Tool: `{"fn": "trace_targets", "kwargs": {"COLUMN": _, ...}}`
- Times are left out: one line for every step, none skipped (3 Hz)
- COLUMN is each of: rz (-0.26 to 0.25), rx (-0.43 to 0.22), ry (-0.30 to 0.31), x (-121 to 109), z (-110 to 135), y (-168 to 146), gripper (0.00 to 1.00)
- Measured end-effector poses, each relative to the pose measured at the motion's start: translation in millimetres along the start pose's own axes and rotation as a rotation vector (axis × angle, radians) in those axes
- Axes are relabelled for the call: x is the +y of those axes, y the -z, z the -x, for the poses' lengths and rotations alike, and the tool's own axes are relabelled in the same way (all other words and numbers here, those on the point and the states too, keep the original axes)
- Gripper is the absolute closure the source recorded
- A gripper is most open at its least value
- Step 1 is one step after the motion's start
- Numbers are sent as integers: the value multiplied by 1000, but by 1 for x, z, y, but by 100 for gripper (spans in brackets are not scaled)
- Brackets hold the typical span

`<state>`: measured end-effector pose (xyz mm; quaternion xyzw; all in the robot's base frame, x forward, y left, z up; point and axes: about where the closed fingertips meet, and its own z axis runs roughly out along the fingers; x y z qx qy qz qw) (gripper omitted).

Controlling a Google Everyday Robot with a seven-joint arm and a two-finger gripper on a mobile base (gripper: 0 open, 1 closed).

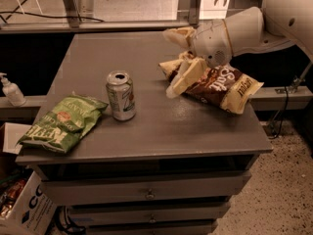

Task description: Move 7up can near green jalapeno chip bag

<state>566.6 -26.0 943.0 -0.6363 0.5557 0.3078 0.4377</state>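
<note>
The 7up can [121, 96] stands upright on the grey table [161, 126], left of centre. The green jalapeno chip bag [63, 123] lies just to its left at the table's front left corner, its edge close to the can. My gripper [175, 60] is up and to the right of the can, well clear of it, above the brown snack bag. Its two cream fingers are spread apart and hold nothing.
A brown-and-cream snack bag [220, 84] lies at the table's right side under my gripper. A hand-sanitiser bottle [11, 90] stands on a ledge at far left. Drawers [146, 194] sit under the tabletop. A cardboard box [22, 212] is on the floor at lower left.
</note>
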Motion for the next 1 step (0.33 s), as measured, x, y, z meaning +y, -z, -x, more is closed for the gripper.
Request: {"fn": "trace_targets", "kwargs": {"rz": 1, "rx": 0, "ry": 0, "x": 0, "z": 0, "y": -1, "gripper": 0}}
